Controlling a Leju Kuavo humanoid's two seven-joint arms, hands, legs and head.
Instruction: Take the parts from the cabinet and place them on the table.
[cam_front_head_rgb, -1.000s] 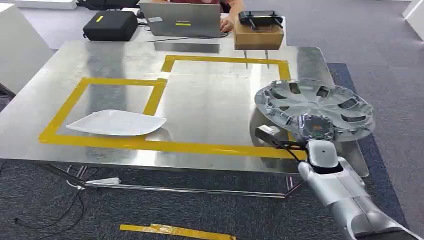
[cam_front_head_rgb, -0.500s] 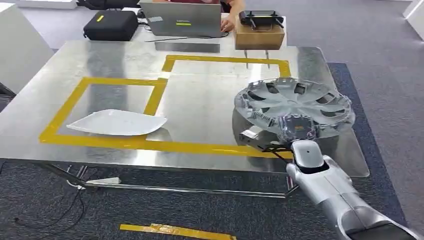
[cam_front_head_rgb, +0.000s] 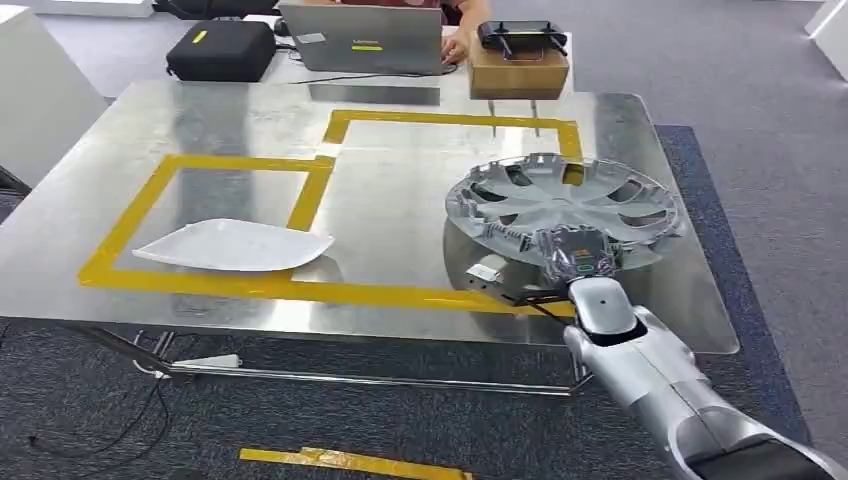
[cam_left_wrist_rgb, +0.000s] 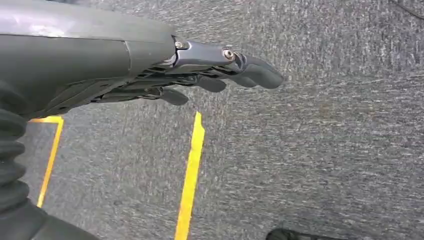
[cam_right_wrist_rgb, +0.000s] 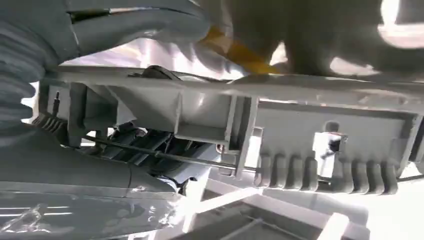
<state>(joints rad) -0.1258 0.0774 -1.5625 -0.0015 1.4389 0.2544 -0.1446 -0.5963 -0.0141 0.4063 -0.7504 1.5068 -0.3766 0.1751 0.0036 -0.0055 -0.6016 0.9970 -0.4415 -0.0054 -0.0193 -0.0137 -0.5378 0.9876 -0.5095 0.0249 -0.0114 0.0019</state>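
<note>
The right hand (cam_front_head_rgb: 578, 262) grips the hubcap (cam_front_head_rgb: 566, 206) by its near rim, holding it level over the tabletop (cam_front_head_rgb: 400, 215) across the taped square's right edge, still being carried left into it. The left hand (cam_left_wrist_rgb: 200, 75) hangs empty, fingers loosely extended.

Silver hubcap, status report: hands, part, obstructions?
Right hand grips the silver plastic hubcap by its rim, above the steel table. Left hand open, empty. White plate well aside.
</note>
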